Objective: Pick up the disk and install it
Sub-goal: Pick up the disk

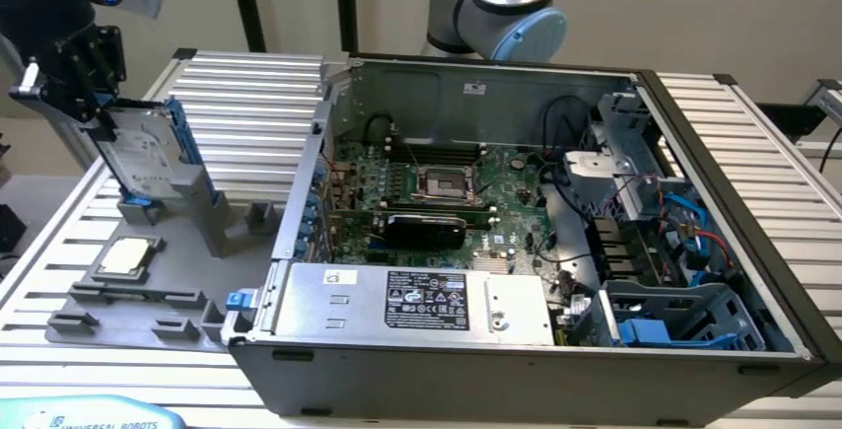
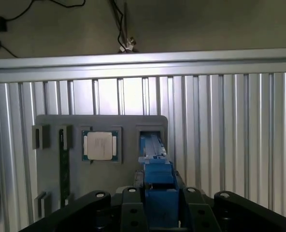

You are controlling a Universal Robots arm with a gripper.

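The disk is a silver-grey drive in a blue carrier, standing on edge at the exterior view's left, above the grey fixture plate. My gripper comes down on its upper end and is shut on it. In the wrist view the blue carrier of the disk runs from between the fingers of my gripper down to a slot in the fixture plate. Whether its lower end still rests in the slot I cannot tell.
A square silver CPU chip lies in a pocket of the plate. The open computer case lies to the exterior view's right, with the power supply box in front and a blue-clipped drive bay at its corner.
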